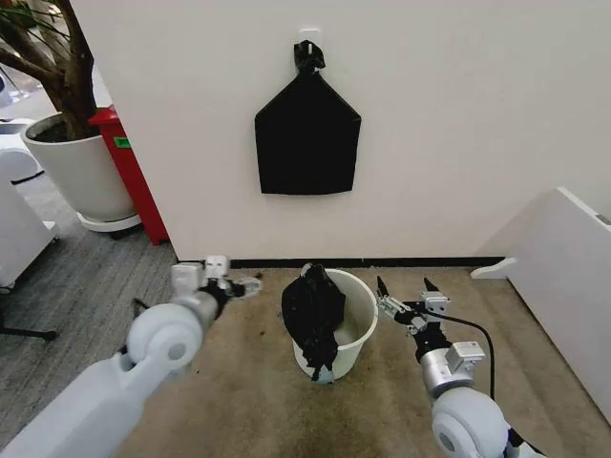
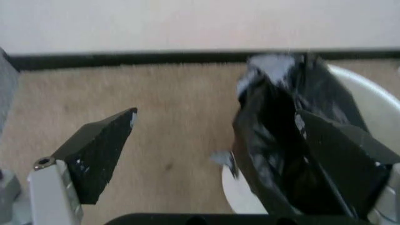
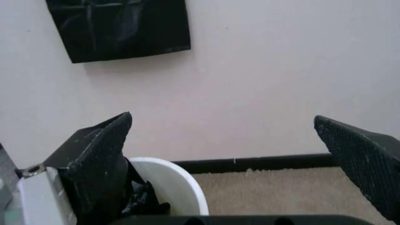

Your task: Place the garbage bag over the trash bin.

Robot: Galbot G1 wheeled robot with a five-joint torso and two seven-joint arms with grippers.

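**Both jaws spread wide beside the bin, bag draped over its rim**

The round cream-white plastic trash bin (image 1: pixel 351 324) stands on the tan carpet floor (image 1: pixel 239 382) near the white wall (image 1: pixel 458 114). The thin glossy black plastic garbage bag (image 1: pixel 312 315) hangs bunched over the bin's left rim, part peaking above the rim, part trailing down the outer side.

The left gripper (image 1: pixel 239 284) hovers just left of the bin at rim height. In the left wrist view its jaws stand wide apart and released, the bag (image 2: pixel 281 140) lying close against one finger; whether they touch cannot be told.

The right gripper (image 1: pixel 405 296) sits just right of the bin, jaws spread wide and holding nothing, clear of the rim.

On the wall above hangs a flat house-shaped black bag with a knotted top (image 1: pixel 307 134)
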